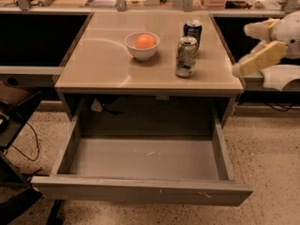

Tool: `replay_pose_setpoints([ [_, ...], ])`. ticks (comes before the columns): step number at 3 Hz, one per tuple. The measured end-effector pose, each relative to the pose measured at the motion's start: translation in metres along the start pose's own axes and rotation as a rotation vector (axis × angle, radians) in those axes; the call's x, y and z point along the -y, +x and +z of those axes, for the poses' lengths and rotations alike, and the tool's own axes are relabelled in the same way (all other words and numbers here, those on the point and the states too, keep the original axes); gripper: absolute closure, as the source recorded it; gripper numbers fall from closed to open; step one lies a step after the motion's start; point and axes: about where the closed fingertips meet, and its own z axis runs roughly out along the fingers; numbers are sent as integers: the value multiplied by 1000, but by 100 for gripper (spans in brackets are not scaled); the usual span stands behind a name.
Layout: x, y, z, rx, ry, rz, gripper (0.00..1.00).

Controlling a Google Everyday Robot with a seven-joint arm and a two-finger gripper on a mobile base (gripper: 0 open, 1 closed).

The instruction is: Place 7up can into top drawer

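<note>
The 7up can [186,56], whitish-silver with green markings, stands upright on the tan table top [103,64], right of centre. The top drawer [140,161] is pulled wide open below the table, with a bare grey floor and nothing in it. My gripper [241,49] is in the air off the table's right edge, about level with the can and to its right, not touching it. Its two cream fingers [262,56] are spread apart with nothing between them.
A dark blue can [192,31] stands just behind the 7up can. A white bowl [142,47] holding an orange sits at the table's middle. Dark counters flank the table on both sides, and cables and a dark object [14,125] lie on the floor at left.
</note>
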Motion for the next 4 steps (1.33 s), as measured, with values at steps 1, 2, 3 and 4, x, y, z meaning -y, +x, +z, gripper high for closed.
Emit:
replay_pose_setpoints([
  [1, 23, -46, 28, 270, -12, 121, 0],
  [2, 28, -63, 30, 330, 0, 139, 0],
  [3, 27, -50, 42, 271, 10, 97, 0],
  [4, 35, -37, 118, 240, 72, 97, 0],
])
